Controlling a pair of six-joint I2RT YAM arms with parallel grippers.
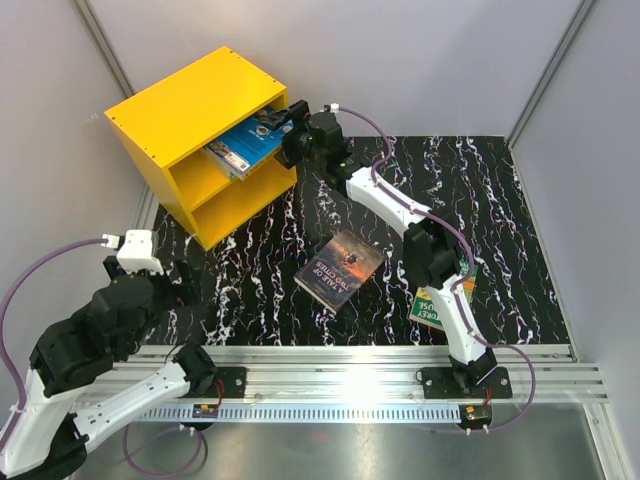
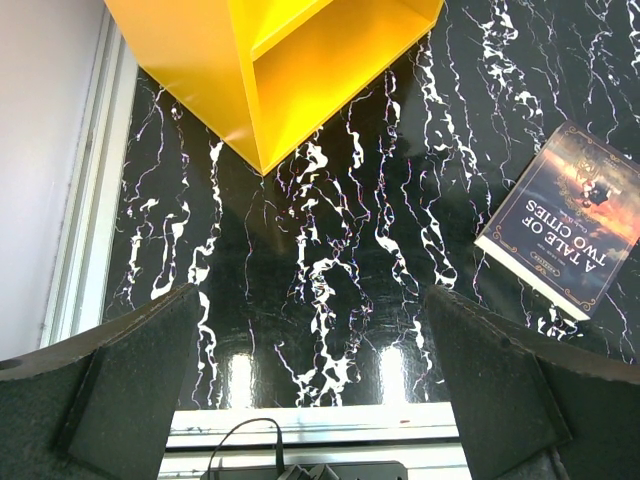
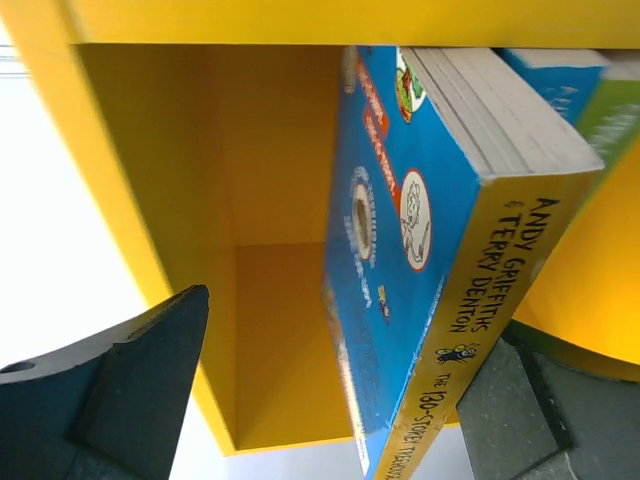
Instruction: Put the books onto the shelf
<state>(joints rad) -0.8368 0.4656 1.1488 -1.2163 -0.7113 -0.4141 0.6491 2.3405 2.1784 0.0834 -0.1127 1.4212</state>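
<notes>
The blue book [image 1: 245, 148] sits in the upper compartment of the yellow shelf [image 1: 180, 110], at about 10 o'clock on the desk [image 1: 500, 200]. It is only part of the way in, and its outer edge hangs past the front lip. The right hand [image 1: 285, 128] is at the opening with its fingers spread wide, so it grips nothing. One finger [image 3: 520, 410] stands just beside the book's yellow spine, and whether they touch cannot be told.

That closeness is the main risk. If the hand backs out at a slant, the finger could catch the spine and drag the book off the board. The overhang alone might let the book tip out, since nothing pins it. What looks like a second blue book [image 3: 555, 70] lies behind it, though the view there is cramped.

The blue book's long axis runs along the shelf front, roughly 8 to 2 o'clock, with the spine facing out toward 4 o'clock.

The dark book [image 1: 340, 270] lies flat near the desk's middle, with its long axis about 1 to 7 o'clock. The green book [image 1: 432, 310] lies at 4 o'clock, partly under the right arm, so it will be awkward to reach. The left hand [image 2: 320, 330] hangs spread and empty over bare desk at 8 o'clock.
</notes>
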